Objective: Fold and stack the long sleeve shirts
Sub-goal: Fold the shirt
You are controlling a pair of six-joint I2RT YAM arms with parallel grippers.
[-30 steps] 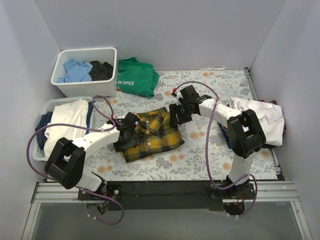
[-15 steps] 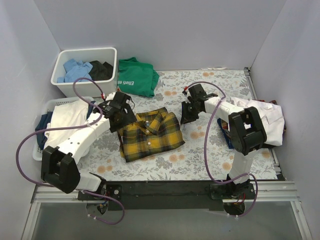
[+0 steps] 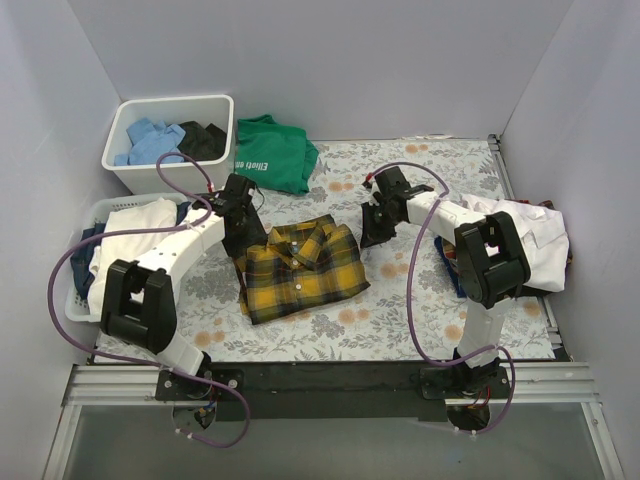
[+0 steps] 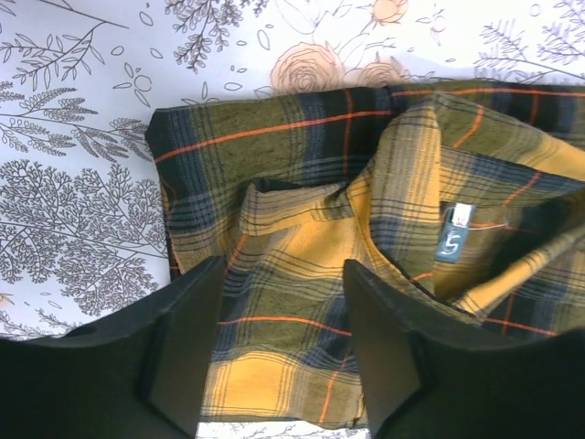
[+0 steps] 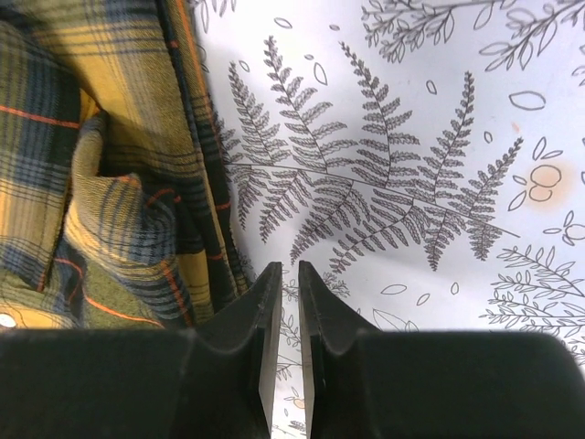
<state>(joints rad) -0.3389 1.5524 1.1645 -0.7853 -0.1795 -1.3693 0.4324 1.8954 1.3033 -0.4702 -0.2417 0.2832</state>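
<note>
- At the middle of the surface (image 3: 420, 300) lies the plaid shirt (image 3: 300, 268), folded into a compact, slightly skewed rectangle, collar on the far side and label showing. Nothing is gripping it.
- A second ago both arms were down on its side edges. They have since come away, and the bundle has held its shape.
- Your left pincer (image 4: 283, 274) now hovers over the shirt's far-left corner, by the collar. Its jaws are spread with only cloth seen beneath, none caught between them.
- Your right pincer (image 5: 288, 267) has backed off just beside the shirt's right edge, over bare printed surface. Its jaws are all but pressed together, a thin slit between them, holding nothing.
- You can likely treat this fold as done, or needing only a tidy at the collar.
- Well apart at the right edge, the white shirt (image 3: 525, 235) sits loosely folded on top of other clothes; it looks like part of the stack already made.
- Beyond, the green T-shirt (image 3: 270, 150) lies beside the white bin (image 3: 170, 100), with a laundry basket (image 3: 75, 300) at the left.
</note>
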